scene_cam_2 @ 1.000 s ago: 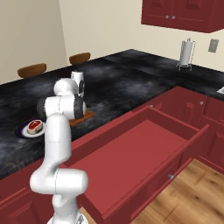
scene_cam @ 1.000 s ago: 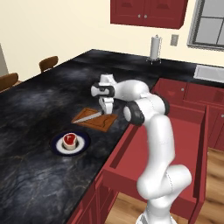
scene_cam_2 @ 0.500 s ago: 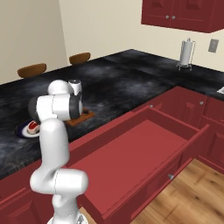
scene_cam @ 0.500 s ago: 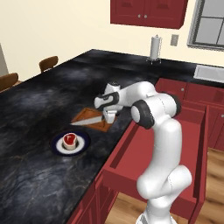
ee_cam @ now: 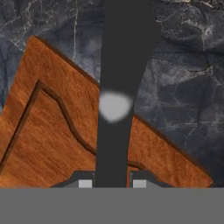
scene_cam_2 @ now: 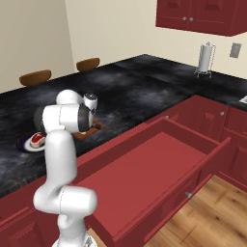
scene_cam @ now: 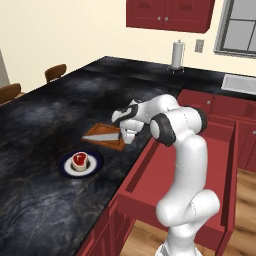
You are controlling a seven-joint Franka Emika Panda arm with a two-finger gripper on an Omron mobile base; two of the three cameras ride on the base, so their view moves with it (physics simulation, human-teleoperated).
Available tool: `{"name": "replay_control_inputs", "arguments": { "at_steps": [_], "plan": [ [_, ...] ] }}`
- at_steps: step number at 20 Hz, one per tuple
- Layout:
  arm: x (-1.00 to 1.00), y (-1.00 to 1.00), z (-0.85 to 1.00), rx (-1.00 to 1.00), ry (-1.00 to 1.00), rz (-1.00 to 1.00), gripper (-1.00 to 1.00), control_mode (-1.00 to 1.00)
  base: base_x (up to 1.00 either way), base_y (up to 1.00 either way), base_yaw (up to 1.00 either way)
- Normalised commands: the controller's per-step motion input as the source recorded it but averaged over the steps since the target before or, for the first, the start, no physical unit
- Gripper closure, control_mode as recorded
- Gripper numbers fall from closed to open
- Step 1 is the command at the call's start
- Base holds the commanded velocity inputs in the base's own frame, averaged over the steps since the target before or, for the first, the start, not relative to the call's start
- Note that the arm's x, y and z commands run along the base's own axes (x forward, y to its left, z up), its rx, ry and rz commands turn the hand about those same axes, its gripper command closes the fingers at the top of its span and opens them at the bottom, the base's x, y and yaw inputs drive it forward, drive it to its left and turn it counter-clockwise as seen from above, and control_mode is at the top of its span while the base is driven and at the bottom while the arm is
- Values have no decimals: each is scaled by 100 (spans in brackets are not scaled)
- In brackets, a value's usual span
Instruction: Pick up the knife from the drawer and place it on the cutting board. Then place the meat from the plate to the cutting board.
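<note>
1. Black marble counter [scene_cam: 45, 125] carries the cutting board [scene_cam: 95, 132], with the open drawer [scene_cam: 210, 165] alongside.
2. Knife [scene_cam: 102, 136] is held clenched by its black handle in the gripper [scene_cam: 127, 137], blade lying low over the board, apparently for set-down.
3. Knife: broad grey blade, dark handle.
4. Meat [scene_cam: 79, 160] sits on the plate [scene_cam: 65, 167], untouched.
</note>
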Motion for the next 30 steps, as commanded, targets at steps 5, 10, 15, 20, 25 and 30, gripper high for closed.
{"name": "replay_control_inputs", "arguments": {
  "at_steps": [5,10,15,20,25,30],
  "plan": [
    [24,-3,0,4,7,0,100,-100,0,0,0],
    [28,6,0,0,8,-1,100,-100,0,0,0],
    [34,13,-1,0,3,-2,100,-100,0,0,0],
    [28,14,-17,0,2,-1,100,-100,0,0,0],
    [23,14,-44,0,6,0,100,-100,0,0,0],
    [26,3,-31,0,2,0,100,-100,0,0,0]
  ]
}}
